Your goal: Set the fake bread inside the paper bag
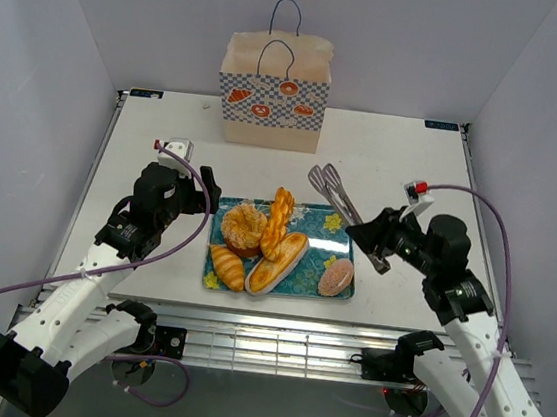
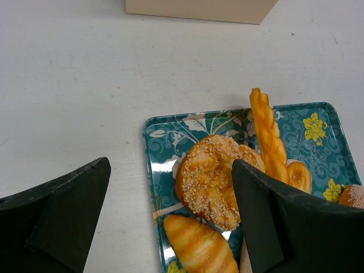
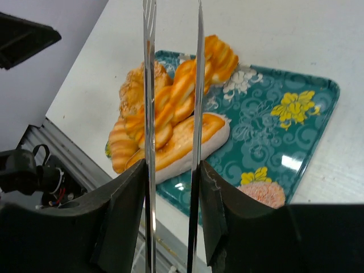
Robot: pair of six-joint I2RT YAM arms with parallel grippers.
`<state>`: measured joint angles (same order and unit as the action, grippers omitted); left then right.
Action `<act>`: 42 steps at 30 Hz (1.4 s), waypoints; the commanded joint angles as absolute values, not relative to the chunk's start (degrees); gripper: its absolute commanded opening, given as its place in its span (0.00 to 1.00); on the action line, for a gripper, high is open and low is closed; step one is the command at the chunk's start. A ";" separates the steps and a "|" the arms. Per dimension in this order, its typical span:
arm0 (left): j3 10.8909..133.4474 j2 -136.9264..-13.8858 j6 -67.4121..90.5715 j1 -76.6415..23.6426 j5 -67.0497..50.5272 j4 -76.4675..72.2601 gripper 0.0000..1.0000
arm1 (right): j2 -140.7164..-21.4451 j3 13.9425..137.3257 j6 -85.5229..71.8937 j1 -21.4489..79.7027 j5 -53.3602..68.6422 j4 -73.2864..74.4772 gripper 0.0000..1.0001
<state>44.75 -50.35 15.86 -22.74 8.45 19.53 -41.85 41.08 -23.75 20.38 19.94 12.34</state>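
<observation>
White tabletop (image 1: 383, 170), pale lilac walls (image 1: 45, 51) on three sides, even light

The golden-orange toy pastries (image 1: 278, 259) look glossy, the teal floral tray (image 1: 333, 239) shiny, the metal tongs (image 1: 333, 189) polished, the tan kraft paper bag (image 1: 275, 62) matt.

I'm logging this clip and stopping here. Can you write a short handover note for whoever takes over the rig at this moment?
Left gripper: open, holding nothing, over the left end of the tray.
Right gripper: shut on the metal tongs, whose blades are apart and hold nothing, pointed over the tray.
Bread: all five pieces lie on the tray: sesame bun, twisted loaf, baguette, croissant, pink-topped bun.
Paper bag: upright at the far edge of the table.
Done: tongs picked up.
Left: move every piece into the bag.
</observation>
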 commanded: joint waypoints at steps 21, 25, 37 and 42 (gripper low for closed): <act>47.11 -53.17 15.21 -23.03 9.84 20.39 0.98 | -26.45 39.19 -15.65 21.53 26.28 30.32 0.52; 47.11 -53.61 15.38 -23.03 9.67 20.39 0.98 | -28.99 41.66 -13.98 22.67 24.36 30.50 0.52; 46.93 -55.28 15.29 -23.03 9.84 20.30 0.98 | -41.66 48.50 -16.52 50.34 -8.19 29.44 0.52; 47.02 -55.55 15.21 -23.03 10.20 20.57 0.98 | -39.73 47.99 -22.14 61.05 -15.19 27.51 0.52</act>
